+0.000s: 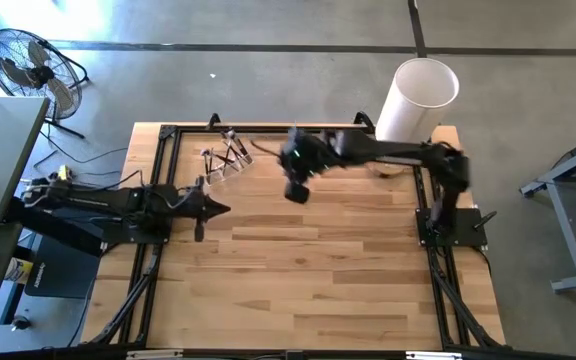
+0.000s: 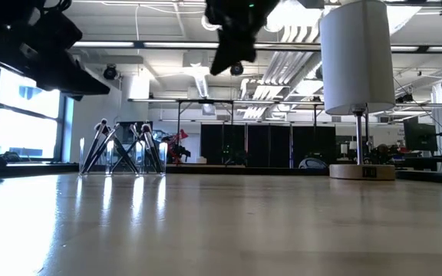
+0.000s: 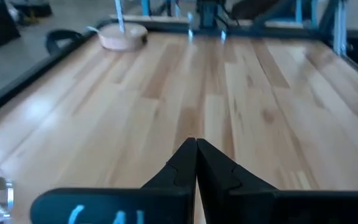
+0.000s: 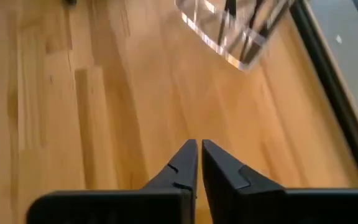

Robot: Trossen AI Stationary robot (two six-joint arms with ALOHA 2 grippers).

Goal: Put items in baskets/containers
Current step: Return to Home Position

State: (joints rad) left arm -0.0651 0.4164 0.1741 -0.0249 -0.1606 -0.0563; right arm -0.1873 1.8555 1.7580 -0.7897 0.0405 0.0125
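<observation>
The clear container (image 1: 224,160) (image 2: 126,153) stands near the table's far edge, left of middle. Several thin dark-handled brushes (image 2: 146,144) stand in it, leaning on its walls with their tips up. My right gripper (image 1: 296,192) (image 4: 198,147) hangs high above the table, right of the container, shut with nothing between its fingers. The container's lower part (image 4: 232,32) shows ahead of it in the right wrist view. My left gripper (image 1: 224,209) (image 3: 196,145) is shut and empty. It points level toward the table's right, on the container's near side.
A tall white cylinder (image 1: 418,98) (image 2: 355,55) on a round wooden base (image 2: 363,171) (image 3: 123,36) stands at the far right corner. A black frame (image 1: 168,135) runs along the table's edges. Bare wood (image 1: 308,260) fills the middle and near part.
</observation>
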